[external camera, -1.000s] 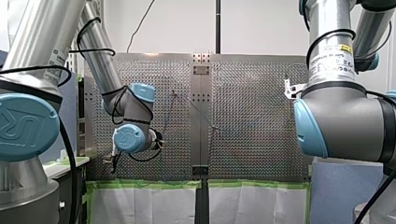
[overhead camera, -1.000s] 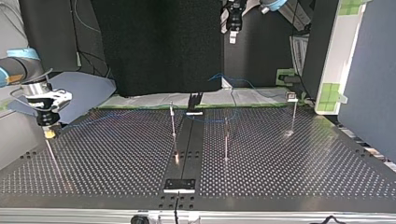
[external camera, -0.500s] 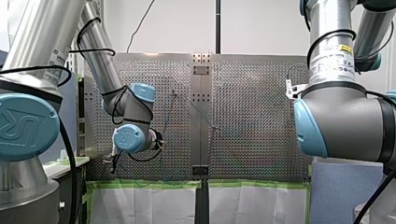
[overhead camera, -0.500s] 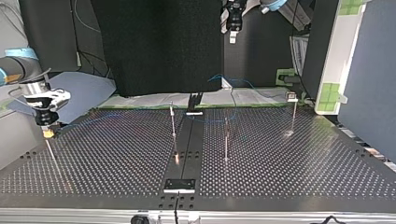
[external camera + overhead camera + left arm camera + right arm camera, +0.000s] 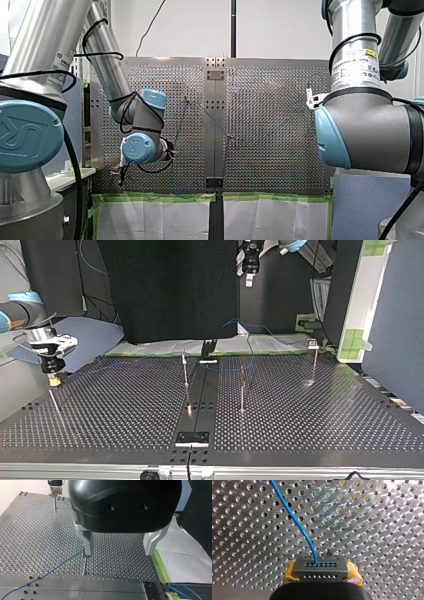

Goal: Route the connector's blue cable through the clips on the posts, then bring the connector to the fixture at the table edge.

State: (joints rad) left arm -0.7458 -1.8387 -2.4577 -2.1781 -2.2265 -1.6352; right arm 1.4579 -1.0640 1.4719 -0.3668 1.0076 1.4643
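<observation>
My right gripper [image 5: 321,574] pinched the connector [image 5: 320,568]; my left gripper [image 5: 119,551] hung spread. Cable routed, I judged: next, seat connector on fixture.

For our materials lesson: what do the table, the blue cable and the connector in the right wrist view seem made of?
Table: bare metal, probably aluminium; brushed sheen, drilled holes.
Blue cable: likely plastic-sheathed wire; smooth, uniform colour, gentle bend.
Connector: grey metal or metallised plastic, unclear; dull shine, rows of small holes.
</observation>
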